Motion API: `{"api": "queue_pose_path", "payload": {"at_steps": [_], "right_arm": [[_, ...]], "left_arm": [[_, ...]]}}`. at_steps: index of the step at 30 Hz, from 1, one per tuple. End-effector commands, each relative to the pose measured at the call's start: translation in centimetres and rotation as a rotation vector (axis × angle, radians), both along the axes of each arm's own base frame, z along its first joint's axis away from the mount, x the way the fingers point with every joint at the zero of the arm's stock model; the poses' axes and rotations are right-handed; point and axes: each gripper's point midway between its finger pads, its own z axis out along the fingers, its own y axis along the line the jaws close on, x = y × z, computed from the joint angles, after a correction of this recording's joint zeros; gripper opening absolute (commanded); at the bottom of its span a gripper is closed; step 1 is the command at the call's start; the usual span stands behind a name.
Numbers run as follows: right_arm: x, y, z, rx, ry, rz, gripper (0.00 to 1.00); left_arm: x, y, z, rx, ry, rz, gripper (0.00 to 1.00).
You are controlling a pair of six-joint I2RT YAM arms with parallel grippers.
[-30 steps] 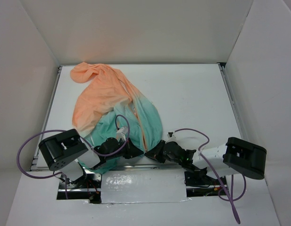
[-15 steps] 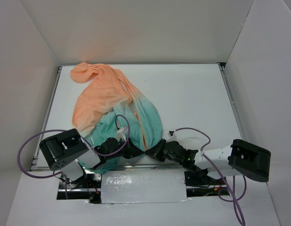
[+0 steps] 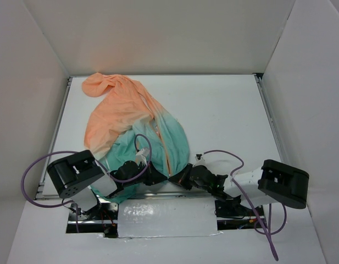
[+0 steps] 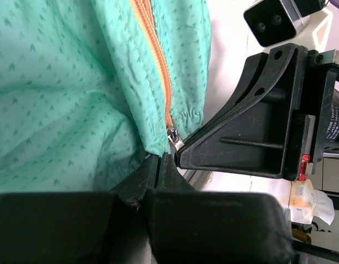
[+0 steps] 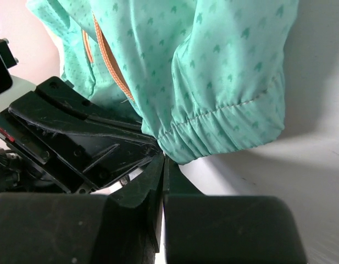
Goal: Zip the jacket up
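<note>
The jacket (image 3: 131, 118) is the largest thing in the top view. It lies crumpled, running from its peach-orange end at 11 o'clock on the table to its teal hem at 6 o'clock by the near edge, and only this view takes in its whole length. The left gripper (image 3: 160, 177) reaches the hem from 8 o'clock and the right gripper (image 3: 176, 177) from 4 o'clock, their tips almost touching but too small here to read. The left wrist view shows the left fingers pressed together on the hem corner, just below the orange zipper (image 4: 155, 60). The small metal slider (image 4: 173, 136) sits at the zipper's bottom end, against the right gripper's tip. The right wrist view hides the slider. It shows the right fingers closed with no gap, beside the gathered hem edge. The white table (image 3: 224, 110) stands inside plain white walls (image 3: 158, 33).
</note>
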Motion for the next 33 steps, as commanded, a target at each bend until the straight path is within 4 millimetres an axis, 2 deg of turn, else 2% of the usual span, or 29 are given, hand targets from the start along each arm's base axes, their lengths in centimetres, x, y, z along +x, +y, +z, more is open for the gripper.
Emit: {"api": "queue_pose_path", "payload": {"at_steps": [1, 6, 7, 11, 12, 14, 15, 17, 23, 24, 30, 31, 33], "right_arm": [[0.3, 0.4, 0.5, 0.021, -0.015, -0.011, 0.0], [0.2, 0.6, 0.9, 0.017, 0.014, -0.011, 0.0], [0.4, 1.0, 1.4, 0.024, 0.02, -0.016, 0.0], [0.5, 0.8, 0.6, -0.076, 0.112, -0.021, 0.0], [0.7, 1.4, 1.3, -0.07, 0.128, -0.015, 0.0], [0.9, 0.9, 0.7, -0.111, 0.18, -0.011, 0.0], [0.7, 1.5, 1.5, -0.099, 0.188, 0.033, 0.0], [0.9, 1.0, 1.4, -0.139, 0.208, 0.031, 0.0], [1.6, 0.7, 3.3, -0.236, 0.245, 0.025, 0.0], [1.3, 0.8, 3.6, -0.255, 0.296, 0.023, 0.0], [1.6, 0.9, 2.8, -0.336, 0.47, -0.013, 0.0], [1.0, 1.2, 1.9, -0.347, 0.521, 0.008, 0.0], [1.2, 1.4, 1.6, -0.339, 0.553, 0.025, 0.0]], "left_arm": [[-0.2, -0.7, 1.6, -0.056, -0.053, -0.038, 0.0], [-0.2, -0.6, 1.7, -0.058, -0.068, -0.038, 0.0], [-0.2, -0.6, 1.7, -0.06, -0.071, -0.037, 0.0], [-0.4, -0.6, 1.8, -0.063, -0.085, -0.051, 0.0], [-0.4, -0.6, 1.9, -0.065, -0.089, -0.054, 0.0], [-0.6, -0.5, 2.2, -0.084, -0.107, -0.058, 0.0], [-0.7, -0.4, 2.5, -0.093, -0.118, -0.063, 0.0], [-0.9, -0.2, 2.6, -0.099, -0.127, -0.065, 0.0], [-0.9, -0.1, 2.6, -0.093, -0.146, -0.071, 0.0], [-0.8, -0.2, 2.7, -0.095, -0.151, -0.071, 0.0], [-0.8, -0.4, 3.2, -0.111, -0.171, -0.081, 0.0], [-0.9, -0.4, 3.3, -0.117, -0.178, -0.085, 0.0], [-1.0, -0.2, 3.8, -0.13, -0.202, -0.087, 0.0]]}}
